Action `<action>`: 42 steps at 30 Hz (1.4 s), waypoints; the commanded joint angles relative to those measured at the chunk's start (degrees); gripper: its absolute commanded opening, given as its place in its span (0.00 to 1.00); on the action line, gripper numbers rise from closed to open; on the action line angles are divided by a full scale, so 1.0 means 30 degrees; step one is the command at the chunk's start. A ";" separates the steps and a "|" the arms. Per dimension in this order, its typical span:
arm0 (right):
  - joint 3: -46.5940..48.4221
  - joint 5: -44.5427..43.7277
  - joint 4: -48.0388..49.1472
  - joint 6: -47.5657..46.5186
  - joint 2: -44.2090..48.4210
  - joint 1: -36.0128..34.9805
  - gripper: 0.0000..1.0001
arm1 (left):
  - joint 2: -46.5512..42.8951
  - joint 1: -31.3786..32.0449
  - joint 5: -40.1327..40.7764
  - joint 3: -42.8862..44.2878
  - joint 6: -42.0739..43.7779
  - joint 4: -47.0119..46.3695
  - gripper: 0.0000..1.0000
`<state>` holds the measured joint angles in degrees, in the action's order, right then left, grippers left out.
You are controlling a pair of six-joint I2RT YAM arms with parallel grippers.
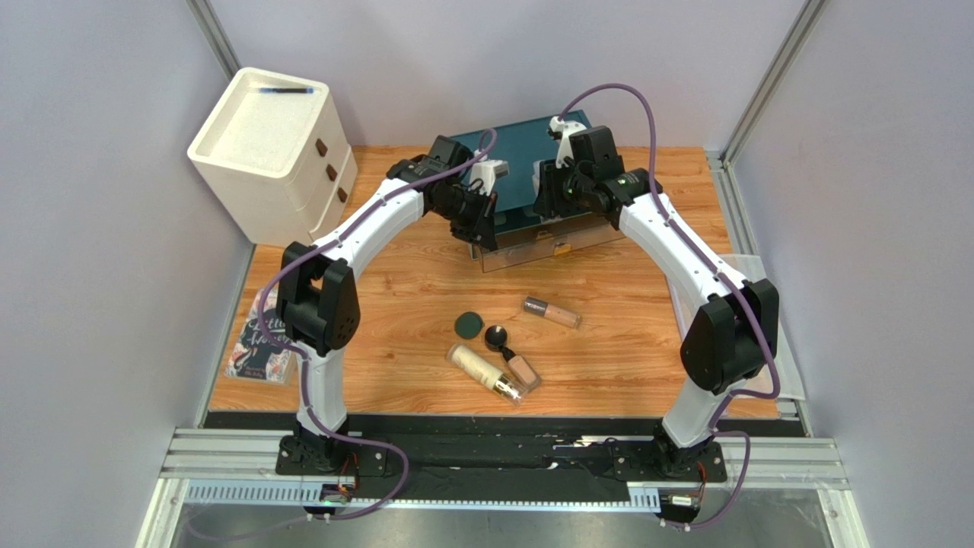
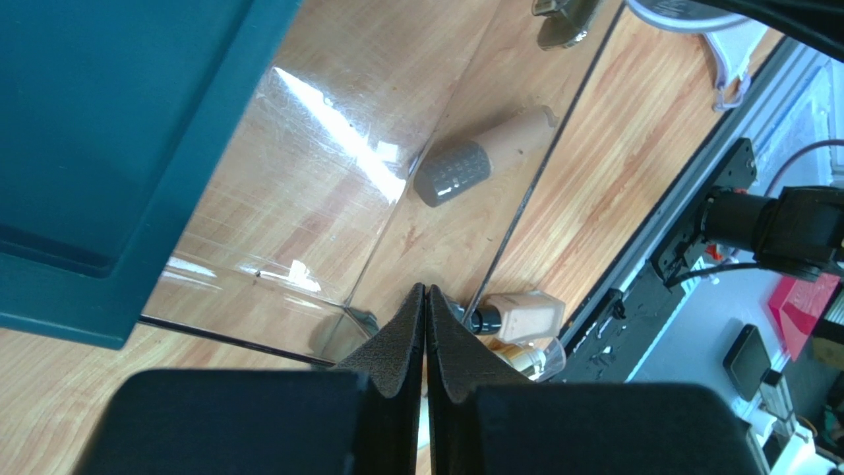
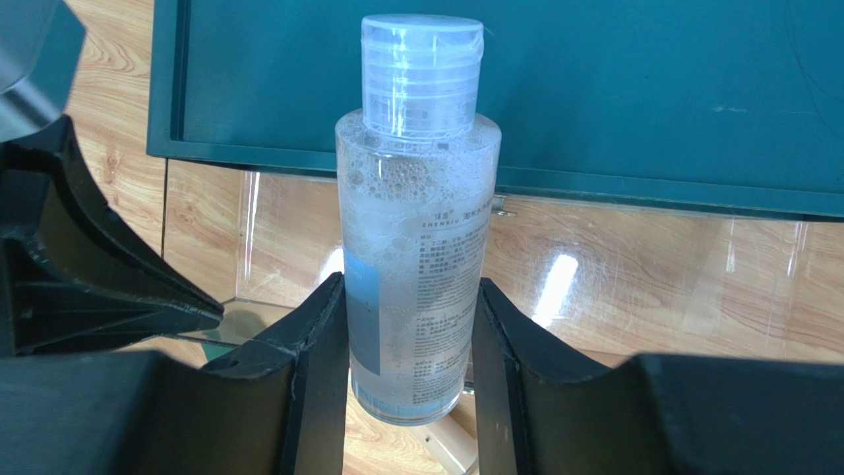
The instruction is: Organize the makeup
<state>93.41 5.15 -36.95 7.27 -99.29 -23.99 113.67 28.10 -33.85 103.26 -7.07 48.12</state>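
Observation:
My right gripper point(image 3: 408, 287) is shut on a clear bottle point(image 3: 416, 198) of foamy liquid with a clear ribbed cap. It holds the bottle upright over the clear box point(image 1: 537, 234), over the front of the box's flat teal top point(image 3: 634, 89). My left gripper point(image 2: 425, 293) is shut with nothing visible between its jaws, at the box's front left corner point(image 1: 474, 217). On the table lie a dark-green compact point(image 1: 468, 325), a black jar point(image 1: 497, 337), a tan tube point(image 1: 552, 311), a cream bottle point(image 1: 482, 372) and a beige foundation bottle point(image 1: 523, 370). The tan tube point(image 2: 485, 153) and the foundation bottle point(image 2: 520, 317) also show in the left wrist view.
A white drawer unit point(image 1: 269, 154) stands at the back left. A pink-covered book point(image 1: 261, 348) lies at the table's left edge. Metal rails point(image 1: 503, 462) run along the near edge. Grey walls close in both sides.

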 commanded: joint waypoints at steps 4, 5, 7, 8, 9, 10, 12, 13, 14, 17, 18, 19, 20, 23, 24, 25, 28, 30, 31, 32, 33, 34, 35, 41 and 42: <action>0.0095 0.0393 0.1038 -0.1070 0.0107 -0.0295 0.00 | -0.1444 0.0390 -0.1755 -0.0670 0.0950 0.0104 0.05; 0.0153 0.0394 0.0805 -0.1394 0.0078 -0.0295 0.00 | -0.1502 0.0419 -0.1755 -0.0729 0.0980 0.0161 0.05; 0.0299 0.0423 0.0279 -0.2299 -0.0156 -0.0353 0.00 | -0.1502 0.0419 -0.1668 -0.0905 0.0922 0.0133 0.05; 0.0358 0.0423 0.0130 -0.2508 -0.0215 -0.0383 0.00 | -0.1531 0.0419 -0.1609 -0.0905 0.0950 0.0162 0.05; 0.0388 0.0336 -0.0045 -0.3148 -0.0303 -0.0412 0.00 | -0.1561 0.0419 -0.1551 -0.0934 0.0922 0.0162 0.05; 0.0359 0.0306 -0.0395 -0.3822 -0.0332 -0.0441 0.00 | -0.1590 0.0419 -0.1318 -0.0906 0.0805 0.0133 0.05; 0.0388 0.0160 -0.0777 -0.4411 -0.0362 -0.0529 0.00 | -0.1648 0.0419 -0.1141 -0.0673 0.0572 0.0046 0.06; 0.0359 0.0159 -0.1069 -0.4879 -0.0362 -0.0529 0.00 | -0.1562 0.0419 -0.0879 -0.0555 0.0483 0.0045 0.06; 0.0214 0.0101 -0.1217 -0.5144 -0.0333 -0.0616 0.00 | -0.1503 0.0390 -0.0789 -0.0264 0.0424 0.0074 0.06; -0.0196 -0.0308 -0.1394 -0.6051 -0.0157 -0.0851 0.00 | -0.1064 0.0390 -0.0350 0.0730 0.0160 0.0454 0.06; -0.0459 -0.0310 -0.1366 -0.6229 -0.0070 -0.0910 0.00 | -0.0947 0.0361 -0.0204 0.0996 -0.0014 0.0571 0.07; -0.0548 -0.0339 -0.1365 -0.6376 -0.0069 -0.0910 0.00 | -0.0685 0.0332 0.0000 0.1318 -0.0074 0.0804 0.07; -0.0607 -0.0368 -0.1336 -0.6581 -0.0069 -0.0997 0.00 | -0.0566 0.0303 0.0061 0.1930 -0.0162 0.0864 0.07; -0.0375 -0.0455 -0.1833 -0.6700 -0.0507 -0.1027 0.10 | -0.0156 0.0040 0.0237 0.3160 -0.0659 0.0923 0.07; -0.0257 -0.0456 -0.2124 -0.6729 -0.0682 -0.1056 0.14 | 0.0048 -0.0048 0.0527 0.3486 -0.1038 0.0924 0.08; -0.0082 -0.0514 -0.2243 -0.6729 -0.0829 -0.1057 0.16 | 0.0137 -0.0136 0.0646 0.3808 -0.1216 0.0924 0.08; 0.0182 -0.0544 -0.2419 -0.6583 -0.1415 -0.1027 0.24 | 0.0985 -0.0692 0.0998 0.5477 -0.2065 0.1477 0.09; 0.0241 -0.0573 -0.2274 -0.6408 -0.1738 -0.1086 0.28 | 0.1861 -0.1073 0.1377 0.6999 -0.2678 0.2208 0.09; 0.0271 -0.0602 -0.2215 -0.6378 -0.1884 -0.1115 0.29 | 0.2186 -0.1162 0.1437 0.7527 -0.2769 0.2445 0.09; 0.0329 -0.0631 -0.2186 -0.6320 -0.2030 -0.1115 0.30 | 0.2479 -0.1308 0.1554 0.8576 -0.2944 0.2679 0.09; 0.0388 -0.0748 -0.2128 -0.6261 -0.2119 -0.1115 0.31 | 0.3062 -0.1367 0.2077 0.9080 -0.3062 0.3116 0.09; 0.0446 -0.0836 -0.2098 -0.6289 -0.2207 -0.1144 0.31 | 0.3358 -0.1426 0.2286 0.9955 -0.3150 0.3324 0.09; 0.0447 -0.0924 -0.2040 -0.6290 -0.2266 -0.1145 0.32 | 0.3651 -0.1513 0.2404 1.0196 -0.3470 0.3442 0.09; 0.0651 -0.1539 -0.1776 -0.6114 -0.2062 -0.1145 0.42 | 0.4942 -0.2041 0.2551 1.0432 -0.4030 0.4350 0.08; 0.0681 -0.1685 -0.1630 -0.6056 -0.1829 -0.1145 0.50 | 0.5146 -0.2070 0.2493 1.0461 -0.4030 0.4525 0.07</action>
<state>92.71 2.66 -42.81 -10.90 -105.75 -27.11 127.22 22.11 -27.09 132.29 -17.21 57.67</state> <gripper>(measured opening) 0.433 0.076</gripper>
